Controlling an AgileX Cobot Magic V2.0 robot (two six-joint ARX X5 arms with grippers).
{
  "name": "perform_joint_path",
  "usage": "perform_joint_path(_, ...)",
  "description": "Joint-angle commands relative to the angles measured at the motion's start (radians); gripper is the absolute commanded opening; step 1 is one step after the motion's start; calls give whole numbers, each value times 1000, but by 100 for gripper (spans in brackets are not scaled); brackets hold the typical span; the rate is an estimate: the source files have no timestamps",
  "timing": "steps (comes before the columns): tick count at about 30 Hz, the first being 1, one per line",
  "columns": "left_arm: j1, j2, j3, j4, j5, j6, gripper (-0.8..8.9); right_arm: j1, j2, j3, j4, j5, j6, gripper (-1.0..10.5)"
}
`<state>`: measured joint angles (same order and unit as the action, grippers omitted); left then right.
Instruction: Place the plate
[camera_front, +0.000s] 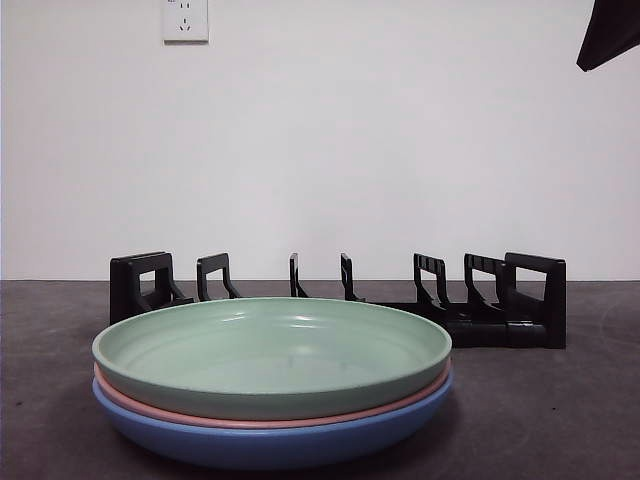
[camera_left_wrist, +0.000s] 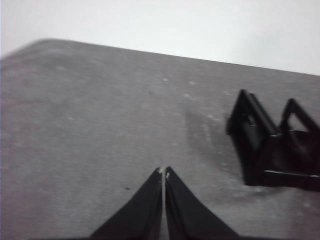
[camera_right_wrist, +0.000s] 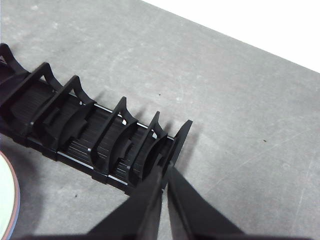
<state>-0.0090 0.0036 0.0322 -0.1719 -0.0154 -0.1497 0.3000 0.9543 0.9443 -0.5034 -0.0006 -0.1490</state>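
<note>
Our two black grippers, seen from the wrists

On our left gripper (camera_left_wrist: 163, 172) we see two matt black jaws, each a smooth wedge that is broad at its base and narrows to a slim tip, with a small pale scuff at the tips. Our right gripper (camera_right_wrist: 164, 172) has the same plain black tapering jaws, without visible screws, cables or markings. In the front view we see only a dark angular arm tip (camera_front: 607, 33).

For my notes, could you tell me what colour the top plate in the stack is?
Pale green top plate, clearest in the front view.
</note>
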Motion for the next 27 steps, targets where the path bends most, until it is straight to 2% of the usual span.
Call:
perform_joint_path(1,1,1,-20,12,8,-53,7,4,3,11,12,0,14,18)
perform_joint_path(14,1,0,-20,13,8,-53,7,4,0,11,20,1,11,18)
perform_joint_path(18,1,0,-20,13,8,-53,7,-8,-43,-21,60,17,-55,18)
perform_joint_path(20,1,0,-20,13,8,-53,7,-35,-138,-143,180,47,-60,18)
perform_joint_path(23,1,0,-20,14,8,-53,7,-90,-353,-407,377,51,-18,18)
perform_joint_path(27,1,0,-20,13,8,-53,7,-156,-652,-680,435,63,-8,18)
